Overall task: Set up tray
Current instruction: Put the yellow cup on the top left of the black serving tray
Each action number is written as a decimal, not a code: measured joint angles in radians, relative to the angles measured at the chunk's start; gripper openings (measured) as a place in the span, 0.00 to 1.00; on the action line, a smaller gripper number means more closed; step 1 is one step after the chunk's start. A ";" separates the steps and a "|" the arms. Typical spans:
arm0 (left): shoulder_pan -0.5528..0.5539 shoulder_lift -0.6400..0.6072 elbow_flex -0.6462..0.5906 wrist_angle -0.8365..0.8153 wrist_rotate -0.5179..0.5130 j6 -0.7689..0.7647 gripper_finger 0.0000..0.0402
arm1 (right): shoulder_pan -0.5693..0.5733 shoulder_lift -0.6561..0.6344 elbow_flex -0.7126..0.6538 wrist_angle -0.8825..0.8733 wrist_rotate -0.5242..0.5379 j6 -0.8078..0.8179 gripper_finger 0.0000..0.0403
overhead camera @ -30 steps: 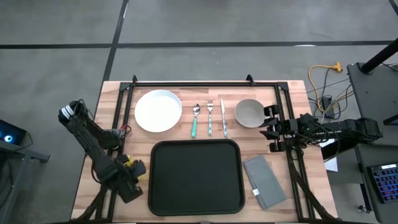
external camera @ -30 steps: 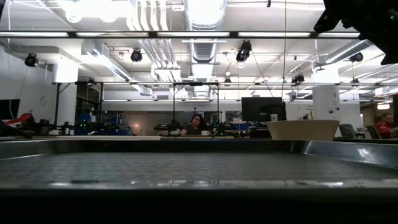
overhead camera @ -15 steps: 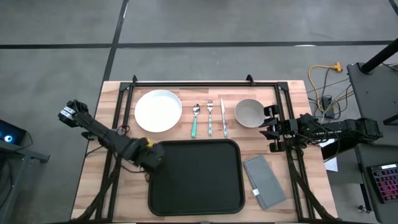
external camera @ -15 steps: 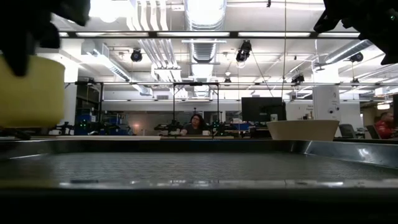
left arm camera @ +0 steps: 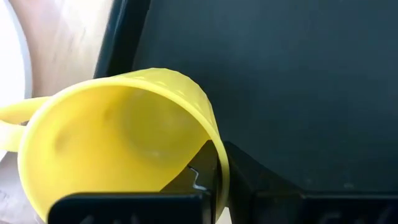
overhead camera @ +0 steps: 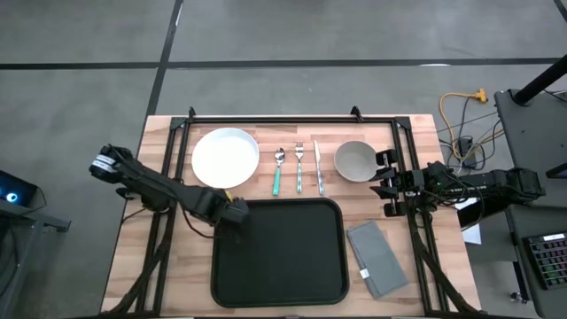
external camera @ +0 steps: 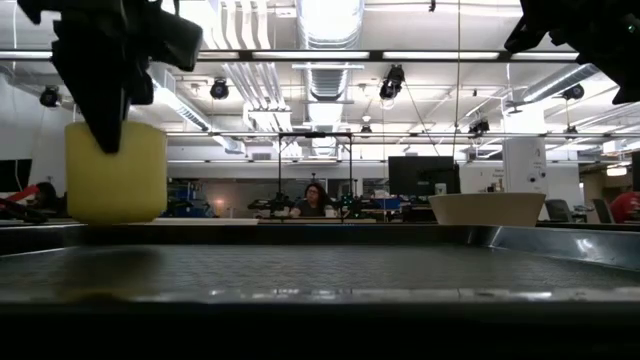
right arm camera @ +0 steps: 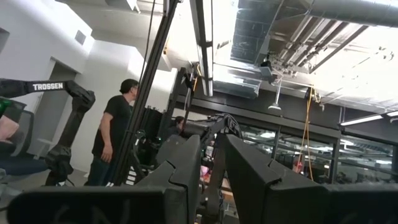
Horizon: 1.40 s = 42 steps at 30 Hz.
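Beside the tray [overhead camera: 279, 252]: plate [overhead camera: 225, 158] (cutlery [overhead camera: 299, 168]; bowl [overhead camera: 356, 160])

I am holding my left gripper [overhead camera: 232, 211] over the top left corner of the black tray [overhead camera: 292, 266], with a bit of yellow showing at its tip. My right gripper [overhead camera: 383, 186] is waiting at the counter's [overhead camera: 133, 257] right side, just beside the grey bowl [overhead camera: 356, 160]. The white plate [overhead camera: 225, 158], spoon [overhead camera: 278, 170], fork [overhead camera: 299, 167] and knife [overhead camera: 318, 167] are lying in a row above the tray; the grey napkin [overhead camera: 376, 258] is lying to its right.
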 joint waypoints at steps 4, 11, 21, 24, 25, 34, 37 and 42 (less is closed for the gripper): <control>-0.001 0.036 0.000 0.002 0.002 0.000 0.00 | 0.000 0.000 0.000 0.000 0.000 0.000 0.17; -0.001 0.068 0.000 0.015 0.006 0.006 0.01 | 0.000 0.000 0.000 0.000 0.000 -0.002 0.17; -0.001 0.090 0.001 0.029 0.005 0.022 0.01 | 0.000 0.000 0.000 0.000 0.000 0.000 0.17; -0.001 0.087 0.001 0.027 0.005 0.029 0.01 | 0.000 0.000 0.000 0.000 0.000 -0.002 0.17; -0.001 0.087 0.001 0.027 0.005 0.029 0.01 | 0.000 0.000 0.000 0.000 0.000 -0.001 0.17; 0.000 0.087 0.000 0.027 0.014 0.029 0.02 | 0.000 0.000 0.000 0.000 0.000 0.000 0.17; 0.000 0.087 0.000 0.026 0.016 0.029 0.02 | 0.000 0.000 0.000 0.000 0.000 -0.002 0.17; 0.000 0.087 0.000 0.015 0.024 0.029 0.02 | 0.000 0.000 0.000 0.000 0.000 -0.001 0.17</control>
